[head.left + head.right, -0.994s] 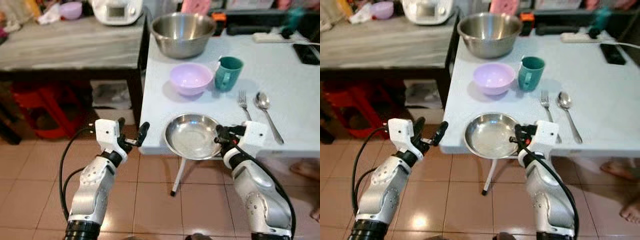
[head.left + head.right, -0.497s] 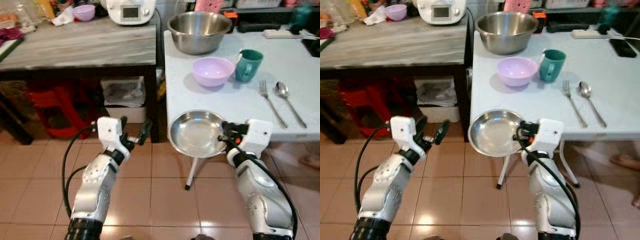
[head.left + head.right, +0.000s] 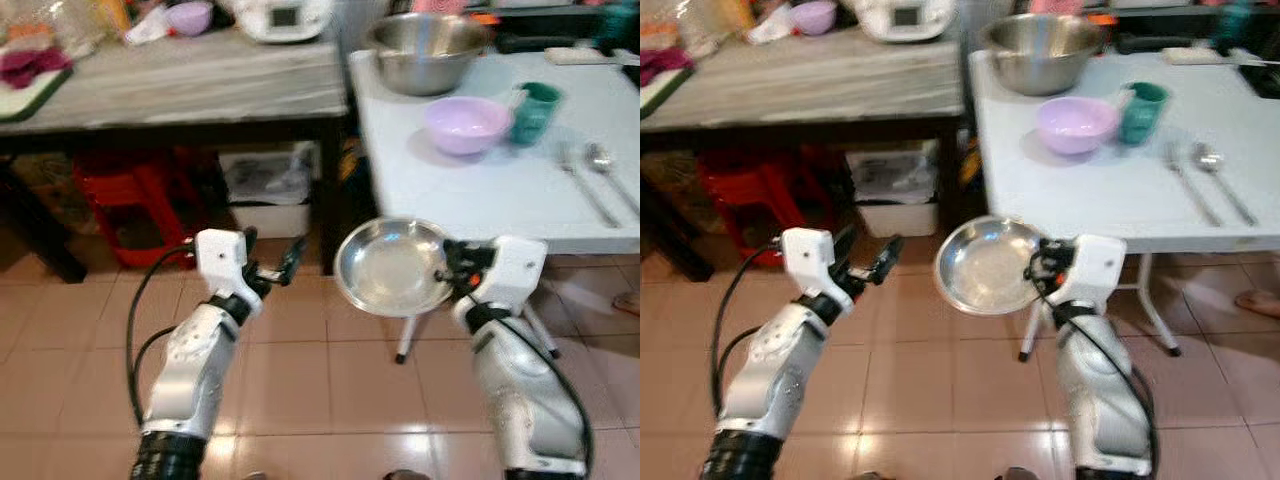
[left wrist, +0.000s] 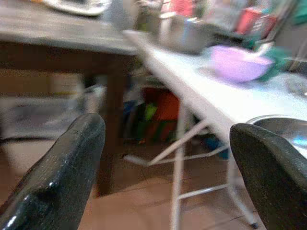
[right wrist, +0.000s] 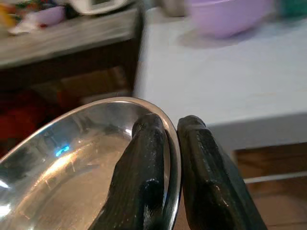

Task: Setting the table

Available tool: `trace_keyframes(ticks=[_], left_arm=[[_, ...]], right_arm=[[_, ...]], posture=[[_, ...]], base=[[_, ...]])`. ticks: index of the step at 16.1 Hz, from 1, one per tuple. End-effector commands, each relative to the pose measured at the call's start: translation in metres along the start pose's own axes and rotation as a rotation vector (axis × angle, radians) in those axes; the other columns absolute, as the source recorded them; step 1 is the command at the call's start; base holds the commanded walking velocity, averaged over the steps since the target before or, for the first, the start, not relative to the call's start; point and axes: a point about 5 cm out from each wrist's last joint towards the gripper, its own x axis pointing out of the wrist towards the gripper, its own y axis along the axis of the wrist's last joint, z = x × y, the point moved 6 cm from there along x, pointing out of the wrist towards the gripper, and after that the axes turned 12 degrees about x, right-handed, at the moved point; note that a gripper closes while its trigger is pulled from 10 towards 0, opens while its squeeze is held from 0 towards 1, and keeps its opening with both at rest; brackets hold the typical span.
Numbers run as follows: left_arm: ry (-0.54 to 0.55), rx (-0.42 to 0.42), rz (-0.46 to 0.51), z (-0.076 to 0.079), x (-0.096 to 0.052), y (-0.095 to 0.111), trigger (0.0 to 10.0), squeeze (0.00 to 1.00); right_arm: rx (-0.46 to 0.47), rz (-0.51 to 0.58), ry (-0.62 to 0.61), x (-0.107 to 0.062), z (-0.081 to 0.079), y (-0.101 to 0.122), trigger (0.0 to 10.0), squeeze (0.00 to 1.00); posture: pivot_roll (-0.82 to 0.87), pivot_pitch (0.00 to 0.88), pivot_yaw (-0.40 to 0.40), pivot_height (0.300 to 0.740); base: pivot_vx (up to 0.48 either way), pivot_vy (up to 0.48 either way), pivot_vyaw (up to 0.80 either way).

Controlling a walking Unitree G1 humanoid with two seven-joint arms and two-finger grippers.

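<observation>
Lifted off the table [image 3: 500, 190], steel plate [image 3: 392, 266] hangs rim-pinched in right claw [image 3: 452, 272].

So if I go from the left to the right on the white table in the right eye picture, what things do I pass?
Big steel mixing bowl → pale purple plastic bowl → teal green mug → silver fork → silver spoon.

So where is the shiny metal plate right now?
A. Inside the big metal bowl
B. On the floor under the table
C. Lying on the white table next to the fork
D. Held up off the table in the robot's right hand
D. The right hand pinches the rim of the shiny metal plate, which hangs in the air in front of the white table, above the tiled floor.
</observation>
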Motion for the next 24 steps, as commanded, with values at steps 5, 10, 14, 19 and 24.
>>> trace_keyframes(ticks=[5, 10, 14, 19, 24], left_arm=[[0.038, 0.013, 0.006, -0.0086, -0.0008, 0.0040, 10.0, 0.00], [0.049, 0.023, 0.012, -0.0120, -0.0004, 0.0071, 10.0, 0.00], [0.046, 0.023, 0.014, -0.0112, 0.0001, 0.0076, 10.0, 0.00], [0.047, 0.016, 0.006, -0.0105, -0.0006, 0.0051, 10.0, 0.00], [0.038, 0.007, 0.009, -0.0059, 0.0005, 0.0047, 10.0, 0.00]], right_arm=[[-0.020, 0.035, 0.032, -0.0030, -0.0077, 0.0067, 10.0, 0.00], [-0.031, 0.052, 0.039, -0.0034, -0.0090, 0.0092, 10.0, 0.00], [-0.025, 0.058, 0.043, -0.0025, -0.0100, 0.0102, 10.0, 0.00], [-0.030, 0.065, 0.052, -0.0027, -0.0117, 0.0115, 10.0, 0.00], [-0.031, 0.071, 0.055, -0.0034, -0.0108, 0.0132, 10.0, 0.00]], posture=[[-0.17, 0.129, 0.079, 0.740], [-0.16, 0.126, 0.079, 0.740], [-0.16, 0.121, 0.078, 0.740], [-0.16, 0.121, 0.075, 0.740], [-0.17, 0.120, 0.071, 0.740]], base=[[0.000, 0.070, 0.00], [0.000, 0.000, 0.09], [0.070, 0.000, 0.12], [0.350, 0.000, 0.00], [0.480, 0.000, 0.00]])
